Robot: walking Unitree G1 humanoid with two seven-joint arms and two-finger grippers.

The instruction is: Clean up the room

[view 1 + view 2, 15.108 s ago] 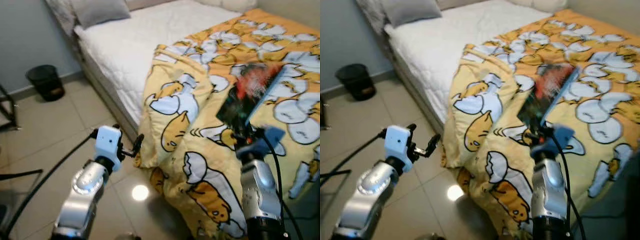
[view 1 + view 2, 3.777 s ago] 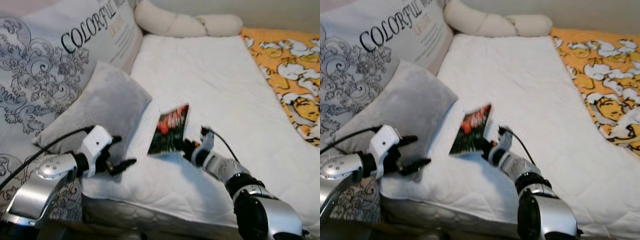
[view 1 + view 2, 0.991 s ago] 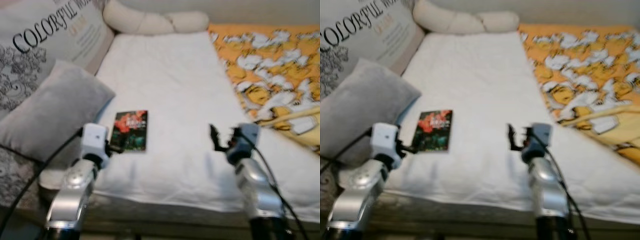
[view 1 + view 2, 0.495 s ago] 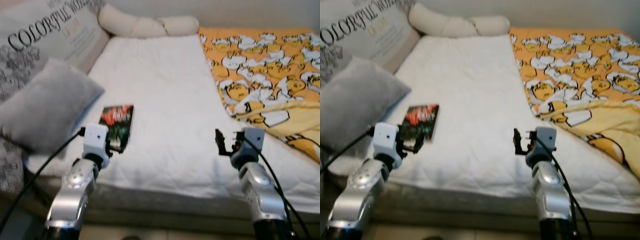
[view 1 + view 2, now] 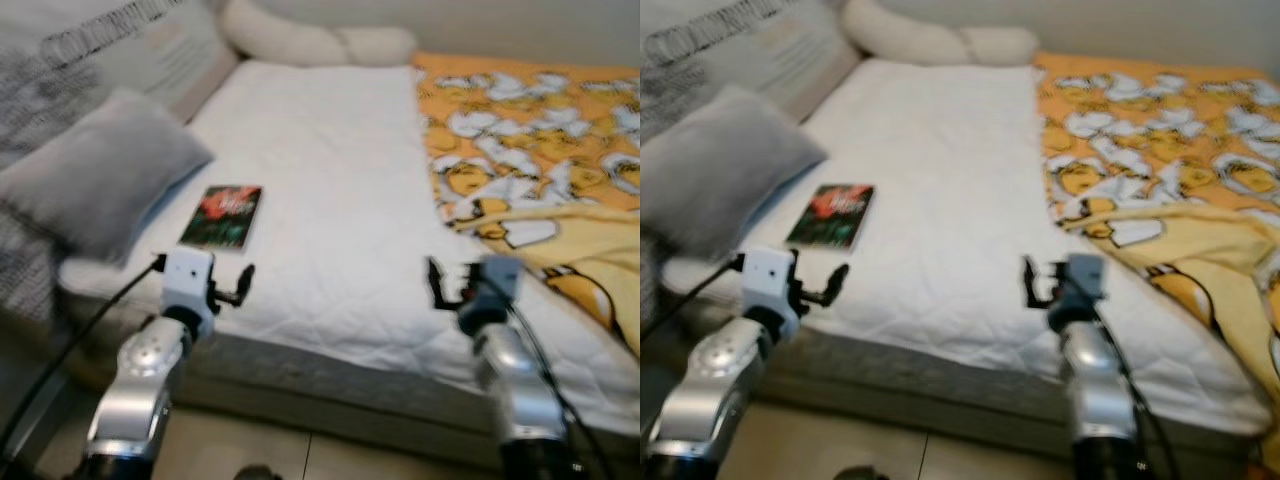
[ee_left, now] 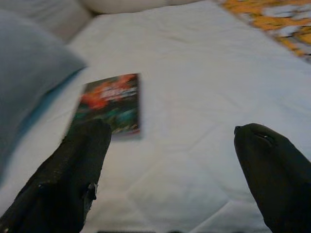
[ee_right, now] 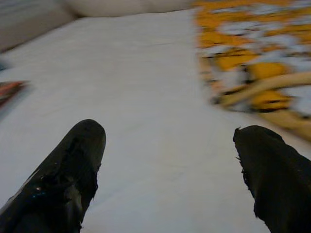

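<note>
A book [image 5: 222,216] is seen lying flat on the white mattress [image 5: 330,170], beside the grey pillow [image 5: 95,186]; its cover is blurred beyond reading. The left gripper [image 6: 170,160] and right gripper [image 7: 170,160] are held spread and empty over the mattress's near edge.

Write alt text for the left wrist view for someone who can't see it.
A book with a dark red and green cover lies flat on a white quilted mattress, seen just beyond the tip of the left one of the left end effector's two open black fingers. A grey pillow sits beside it.
</note>
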